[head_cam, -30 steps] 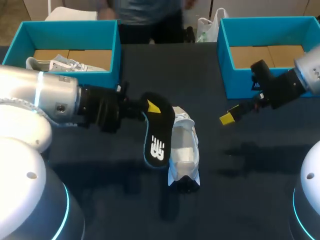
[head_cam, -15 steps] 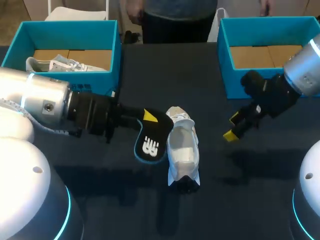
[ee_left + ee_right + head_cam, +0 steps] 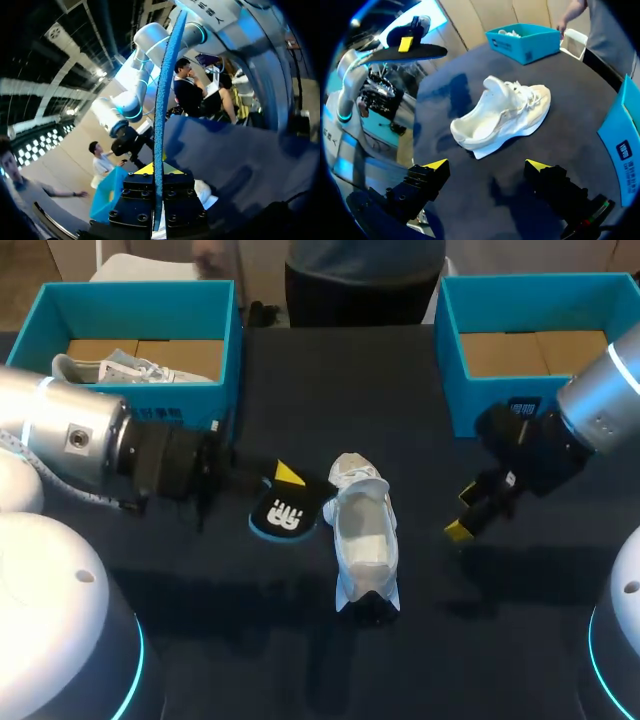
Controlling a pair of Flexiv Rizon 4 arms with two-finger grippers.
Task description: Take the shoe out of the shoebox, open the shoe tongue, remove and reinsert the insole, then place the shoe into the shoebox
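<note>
1. The left hand (image 3: 285, 478) is clamped on the black insole (image 3: 285, 515), one finger on each face; the left wrist view shows the insole edge-on between them.
2. The insole is held clear of the bench (image 3: 300, 660).
3. The white shoe (image 3: 365, 540) rests on the bench just beside the insole at its 3 o'clock, laced end toward 12 o'clock.
4. The right hand (image 3: 462, 512) hangs at the shoe's 3 o'clock, well apart from it, fingers spread with nothing between them.
5. The left shoebox (image 3: 135, 300) stands at the shoe's 10 o'clock with a second shoe (image 3: 110, 368) inside; the right shoebox (image 3: 540, 285) stands at 1 o'clock
</note>
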